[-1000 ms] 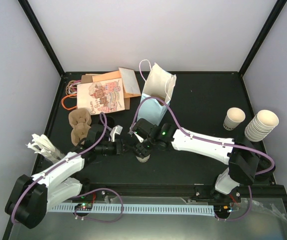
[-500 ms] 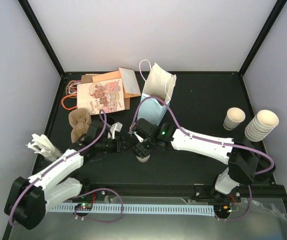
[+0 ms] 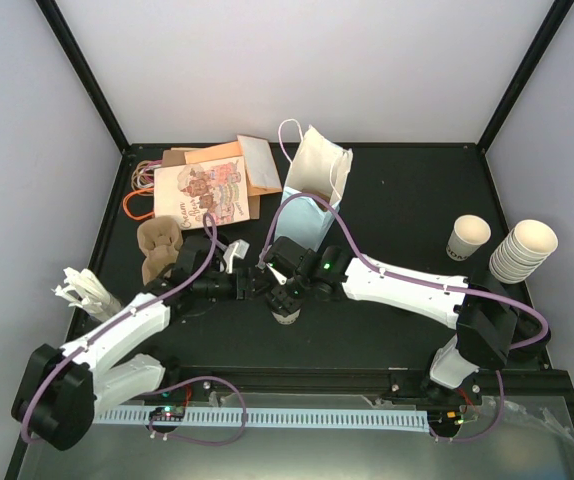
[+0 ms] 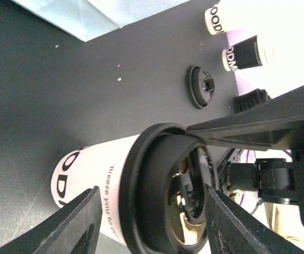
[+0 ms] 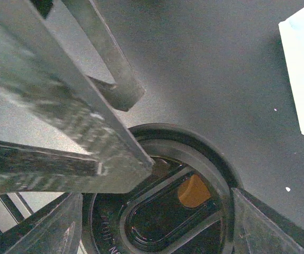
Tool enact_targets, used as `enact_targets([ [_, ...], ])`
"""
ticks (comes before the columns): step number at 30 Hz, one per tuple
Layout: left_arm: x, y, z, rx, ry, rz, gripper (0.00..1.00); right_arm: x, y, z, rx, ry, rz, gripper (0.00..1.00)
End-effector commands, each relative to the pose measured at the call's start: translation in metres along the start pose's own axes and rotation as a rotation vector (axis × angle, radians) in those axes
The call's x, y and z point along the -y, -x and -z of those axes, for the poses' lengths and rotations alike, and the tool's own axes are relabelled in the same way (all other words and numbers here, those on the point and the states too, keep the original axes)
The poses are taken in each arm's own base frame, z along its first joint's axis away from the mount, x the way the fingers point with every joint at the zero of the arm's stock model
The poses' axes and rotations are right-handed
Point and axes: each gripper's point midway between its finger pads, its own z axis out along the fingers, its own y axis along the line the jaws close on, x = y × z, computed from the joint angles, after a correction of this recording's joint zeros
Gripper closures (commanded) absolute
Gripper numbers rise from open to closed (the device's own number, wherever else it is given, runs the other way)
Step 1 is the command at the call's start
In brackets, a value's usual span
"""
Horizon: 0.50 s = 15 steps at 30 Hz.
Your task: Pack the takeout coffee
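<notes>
Centre-front: takeout coffee (image 3: 287,316) standing upright, axis vertical. Directly overhead, right gripper (image 3: 286,302) sitting nearer, jaws wide, pinching its lid rim. From 10 o'clock, left gripper (image 4: 152,211) flanking it, half open, holding nothing. At 12 o'clock, paper bag (image 3: 312,190) waiting.

Inside a robotics lab's test cell: white panel walls (image 3: 317,60) and black corner posts (image 3: 85,78) box in a black table (image 3: 407,200), where a left arm (image 3: 117,335) and right arm (image 3: 407,283) sit bolted above a slotted cable duct (image 3: 297,415).
</notes>
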Motion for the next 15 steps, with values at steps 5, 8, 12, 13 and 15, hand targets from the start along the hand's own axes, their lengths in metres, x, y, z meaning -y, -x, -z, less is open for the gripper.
enact_targets([
  [5, -0.010, -0.006, -0.016, -0.063, -0.005, -0.014, 0.43, 0.001, -0.062, -0.024, -0.242, -0.004, 0.018, 0.27],
  [8, -0.016, -0.007, -0.019, -0.069, 0.011, -0.008, 0.43, 0.000, -0.061, -0.023, -0.238, -0.003, 0.017, 0.27],
  [12, -0.022, -0.009, -0.019, -0.070, 0.039, -0.008, 0.45, 0.000, -0.059, -0.021, -0.230, -0.003, 0.016, 0.21],
  [13, -0.024, -0.009, -0.019, -0.070, 0.051, -0.008, 0.46, 0.001, -0.058, -0.019, -0.224, -0.007, 0.015, 0.17],
  [15, -0.027, -0.010, -0.019, -0.075, 0.065, -0.007, 0.47, 0.002, -0.053, -0.016, -0.208, -0.017, 0.012, 0.11],
])
